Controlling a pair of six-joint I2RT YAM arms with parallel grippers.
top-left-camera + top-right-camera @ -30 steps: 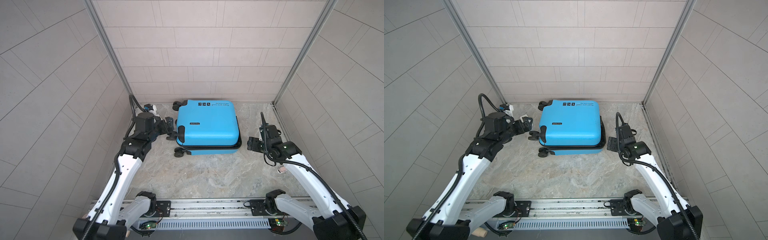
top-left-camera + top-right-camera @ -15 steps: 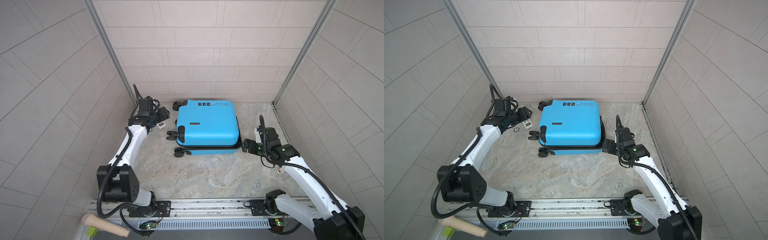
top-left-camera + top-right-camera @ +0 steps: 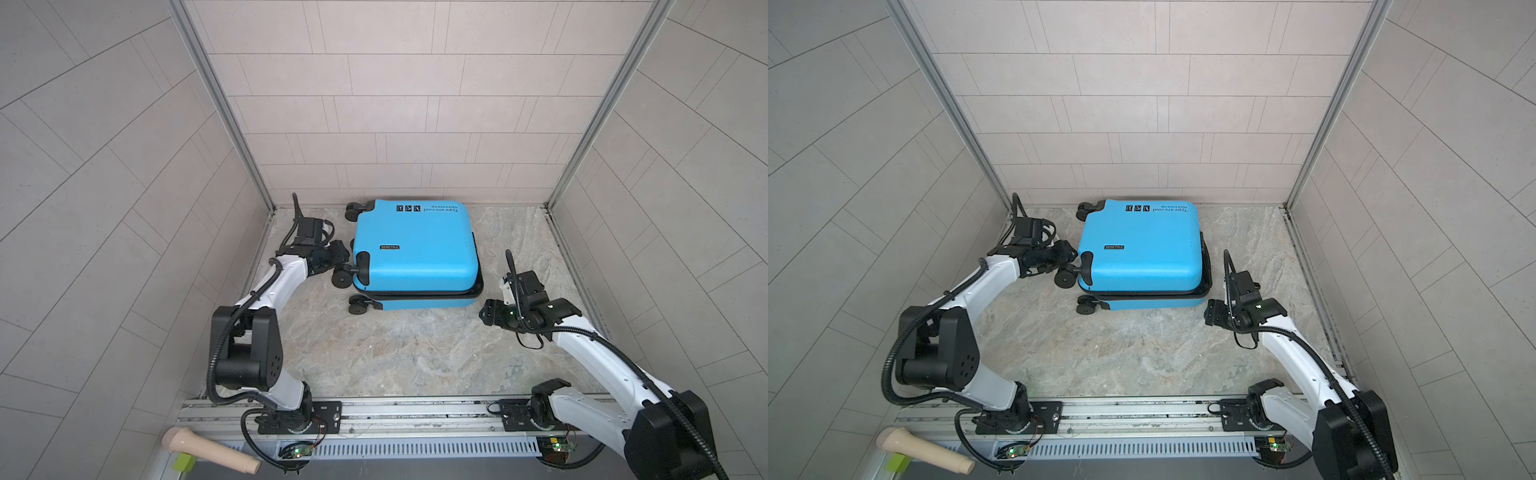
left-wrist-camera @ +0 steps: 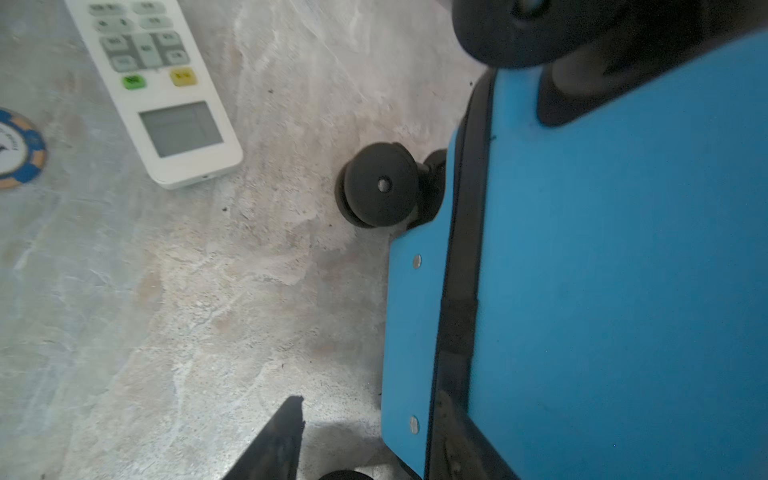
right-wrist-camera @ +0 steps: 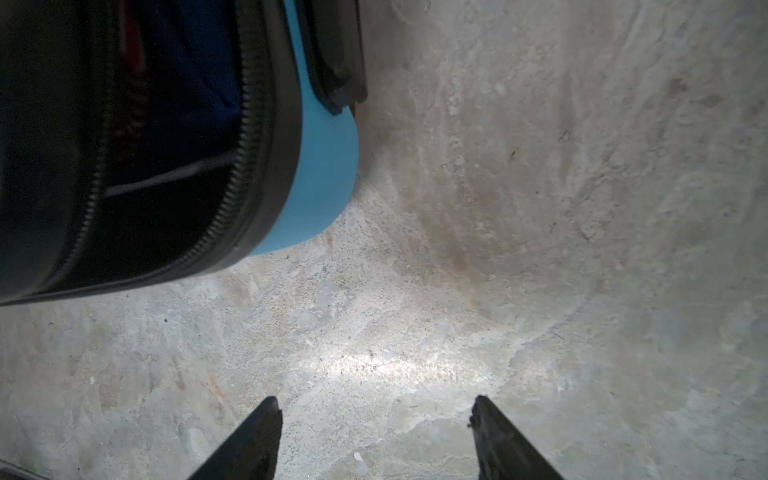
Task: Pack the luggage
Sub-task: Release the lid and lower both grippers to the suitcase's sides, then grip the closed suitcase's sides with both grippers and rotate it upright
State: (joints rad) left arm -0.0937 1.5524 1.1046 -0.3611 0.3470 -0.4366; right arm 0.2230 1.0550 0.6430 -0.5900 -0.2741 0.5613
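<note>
The luggage point(image 3: 415, 249) point(image 3: 1142, 249) is a bright-blue hard-shell suitcase lying flat at the back middle, wheels to the left. Its lid is down, with the black zipper band showing as a gap along the front and right. My left gripper point(image 3: 344, 259) point(image 3: 1071, 255) hangs low at the wheel end, open. In the left wrist view one finger point(image 4: 282, 440) is over the floor, apart from the blue shell point(image 4: 623, 291). My right gripper point(image 3: 486, 313) point(image 5: 374, 409) is open over bare floor beside the case's front right corner point(image 5: 324, 174).
A white remote control point(image 4: 158, 83) and a blue-and-orange chip point(image 4: 16, 149) lie on the stone floor left of the case. Tiled walls close in on three sides. A beige-handled tool point(image 3: 208, 449) lies outside the front rail point(image 3: 415, 409).
My left arm folded down and its gripper stayed near the case's wheels. My right gripper slid toward the front right corner, jaws narrowing a little.
</note>
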